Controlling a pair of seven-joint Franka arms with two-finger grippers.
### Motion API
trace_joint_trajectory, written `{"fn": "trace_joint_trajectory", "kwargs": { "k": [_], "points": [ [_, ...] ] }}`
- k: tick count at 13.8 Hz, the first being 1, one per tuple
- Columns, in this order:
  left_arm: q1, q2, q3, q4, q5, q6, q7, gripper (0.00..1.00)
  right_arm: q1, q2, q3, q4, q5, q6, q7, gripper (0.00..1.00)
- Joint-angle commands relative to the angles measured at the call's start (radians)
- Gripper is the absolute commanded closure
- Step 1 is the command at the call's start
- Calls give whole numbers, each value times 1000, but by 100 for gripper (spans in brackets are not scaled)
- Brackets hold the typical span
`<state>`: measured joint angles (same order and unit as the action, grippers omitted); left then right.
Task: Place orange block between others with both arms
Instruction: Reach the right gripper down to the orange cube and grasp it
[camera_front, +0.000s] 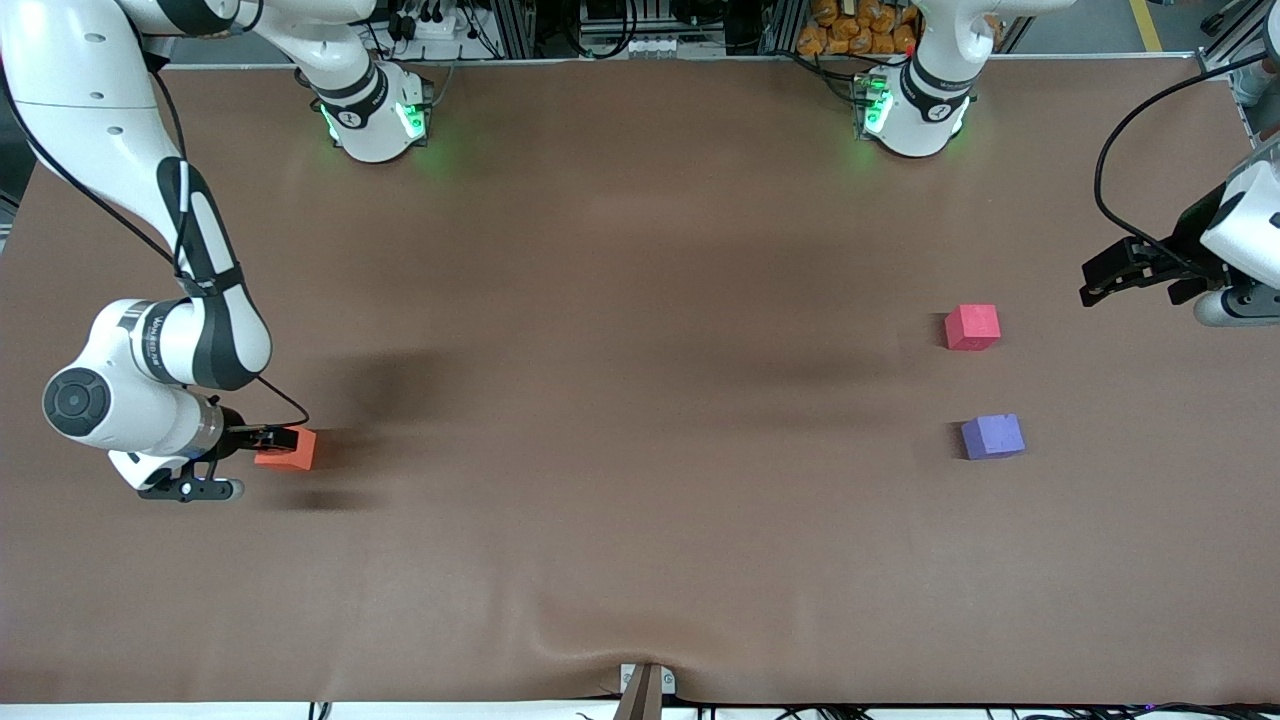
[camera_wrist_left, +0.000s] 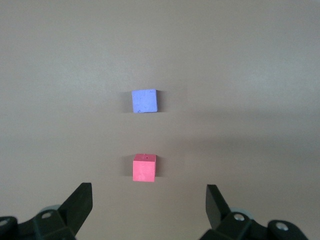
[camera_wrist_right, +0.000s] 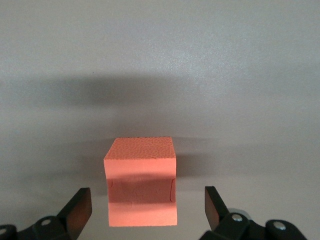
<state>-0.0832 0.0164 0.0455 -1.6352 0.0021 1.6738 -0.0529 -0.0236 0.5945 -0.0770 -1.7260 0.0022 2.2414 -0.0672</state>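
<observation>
So the orange block (camera_front: 288, 449) sits on the table (camera_front: 620, 400) way out at the right arm's end, right in line with the right gripper (camera_wrist_right: 147, 207), fingers spread wide either side of it, not clamping. The red-pink cube (camera_front: 972, 327) and purple-blue cube (camera_front: 992, 436) sit well apart from it at the left arm's end, where the left gripper (camera_wrist_left: 149, 205) waits, jaws apart. I'd say the right arm picks first.
</observation>
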Motion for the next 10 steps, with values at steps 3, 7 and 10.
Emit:
{"fn": "trace_joint_trajectory", "kwargs": {
  "k": [3, 7, 10],
  "points": [
    [5, 2, 1, 8, -16, -14, 24, 0, -1, 40, -1, 3, 19, 55, 29, 0],
    [8, 4, 1, 6, -17, -14, 25, 0, 7, 53, -3, 3, 18, 73, 49, 0],
    [8, 4, 2, 6, -16, -14, 25, 0, 10, 54, -3, 3, 10, 73, 44, 62]
  ]
}}
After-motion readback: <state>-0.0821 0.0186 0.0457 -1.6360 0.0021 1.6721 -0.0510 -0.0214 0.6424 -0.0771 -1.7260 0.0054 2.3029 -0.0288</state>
